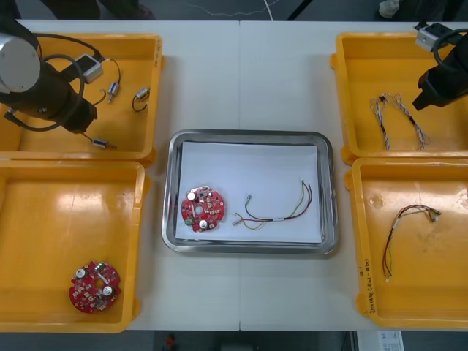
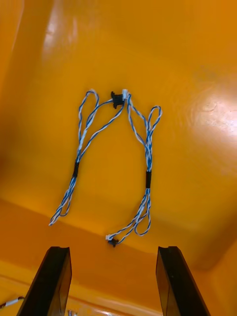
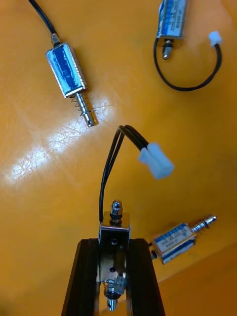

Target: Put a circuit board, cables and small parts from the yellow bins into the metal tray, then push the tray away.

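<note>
Left gripper has grabbed a small metal part, right gripper hangs wide open

The left one sits in the far left yellow bin, fingers pinched narrow on that part, its black lead looping up to a white plug. Three other loose parts lie around it on the bin floor. The right one hovers over the far right yellow bin, above the twisted blue and white cable. The metal tray in the middle holds a red circuit board and, just beside it, a red and yellow cable.
</note>
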